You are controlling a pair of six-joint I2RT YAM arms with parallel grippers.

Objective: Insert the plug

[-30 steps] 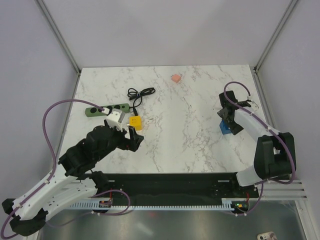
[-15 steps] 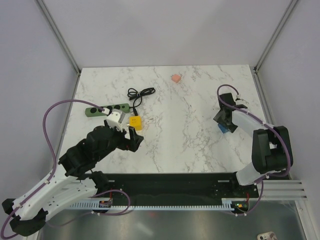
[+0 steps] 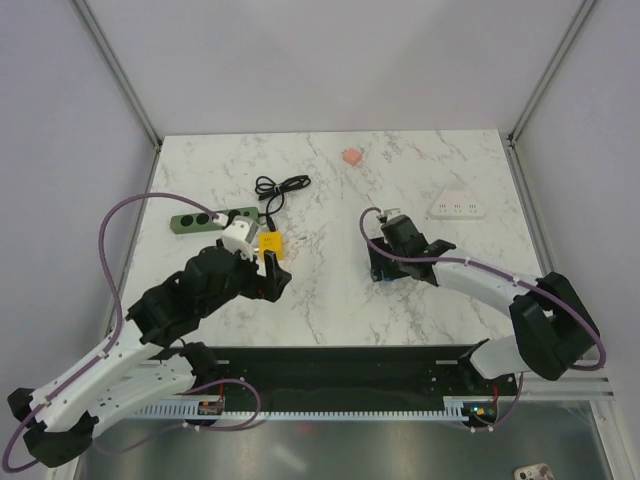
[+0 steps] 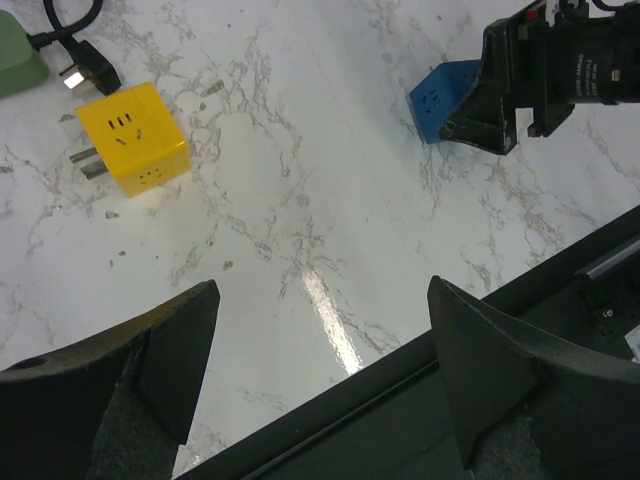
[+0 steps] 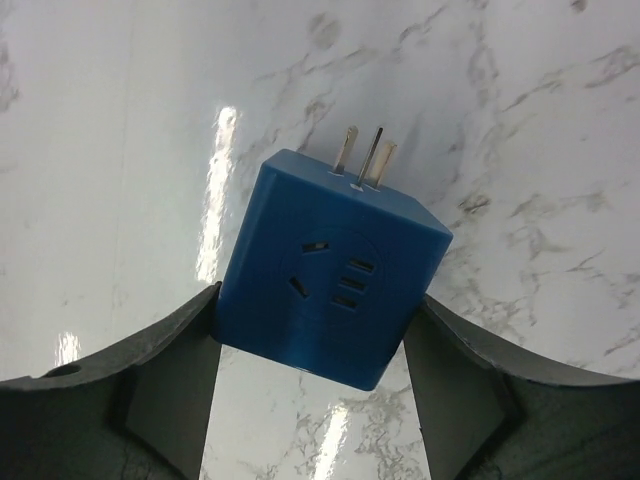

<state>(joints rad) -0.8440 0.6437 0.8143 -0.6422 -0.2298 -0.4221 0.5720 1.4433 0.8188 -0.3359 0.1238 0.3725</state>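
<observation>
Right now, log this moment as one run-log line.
left gripper open, near yellow cube | right gripper shut on blue cube plug | plug not inserted

From above you can't see the blue plug cube [image 5: 330, 275]; the right gripper [image 3: 379, 266] covers it. Your left wrist view hides its right side behind that gripper and crops the green power strip [image 4: 16, 60] and black cable [image 4: 98, 72]. The far pink object [image 3: 351, 157] is too small to identify.

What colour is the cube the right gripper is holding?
The cube in the right gripper is blue; the right wrist view shows it best.
</observation>
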